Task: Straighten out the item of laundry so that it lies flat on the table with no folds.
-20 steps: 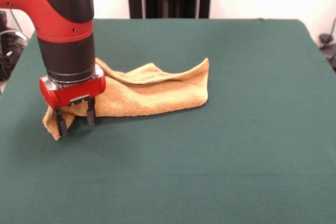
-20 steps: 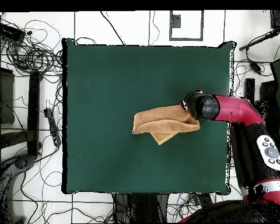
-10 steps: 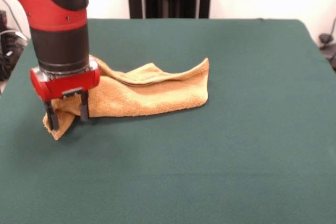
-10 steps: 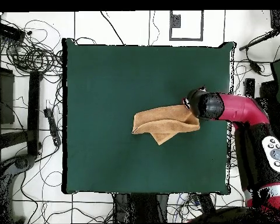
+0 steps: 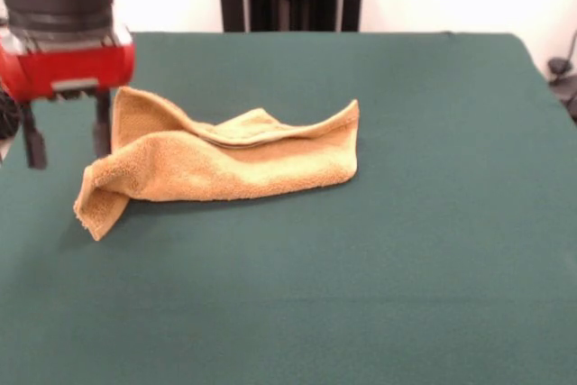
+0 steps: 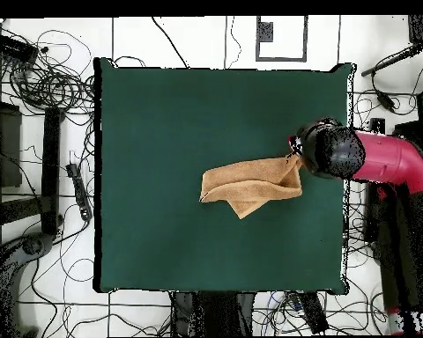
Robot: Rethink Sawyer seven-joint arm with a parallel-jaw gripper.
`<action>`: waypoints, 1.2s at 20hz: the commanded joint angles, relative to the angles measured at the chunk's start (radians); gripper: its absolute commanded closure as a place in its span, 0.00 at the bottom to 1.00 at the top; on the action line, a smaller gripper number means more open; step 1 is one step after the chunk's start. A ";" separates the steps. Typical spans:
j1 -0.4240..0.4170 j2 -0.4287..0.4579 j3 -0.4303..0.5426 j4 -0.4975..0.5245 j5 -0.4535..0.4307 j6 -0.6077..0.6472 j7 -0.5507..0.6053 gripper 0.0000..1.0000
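1. My end effector (image 5: pixel 66 139) hangs above the worktop (image 5: pixel 379 250) at the towel's end, its two fingers spread wide with nothing between them. One finger (image 5: pixel 104 133) stands just beside the raised corner of the towel; whether it touches the cloth I cannot tell. The other finger is clear of the towel.

2. The towel (image 5: pixel 225 164) lies on the worktop, near the middle in the overhead view (image 6: pixel 250 183) but towards the side where my arm reaches in. It is not flat: it is doubled over lengthwise, with an upper layer folded along the far edge, one end standing up in a ridge beside my finger, and a twisted, drooping corner (image 5: pixel 95 214) at the near side of that same end. The opposite end also curls up off the worktop.

3. I judge the step in hand to be between grasps: nothing is gripped, and the fold is not yet opened, so most of the task remains.

4. The next move, as I judge it, calls for lowering onto a single layer only, probably the upper layer's edge or the twisted corner, pinching it without catching the layer beneath, then drawing it outward across bare worktop so the fold opens.

5. The risk is dragging the whole bundle instead of unfolding it.
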 commanded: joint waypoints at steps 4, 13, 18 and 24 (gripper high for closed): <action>0.033 -0.028 0.040 0.128 0.047 0.065 0.017 0.00; 0.030 -0.014 0.037 0.123 0.047 0.055 0.014 0.00; 0.031 0.005 0.043 0.100 0.042 0.059 -0.003 0.00; 0.061 0.076 0.049 -0.030 0.039 0.099 -0.017 0.00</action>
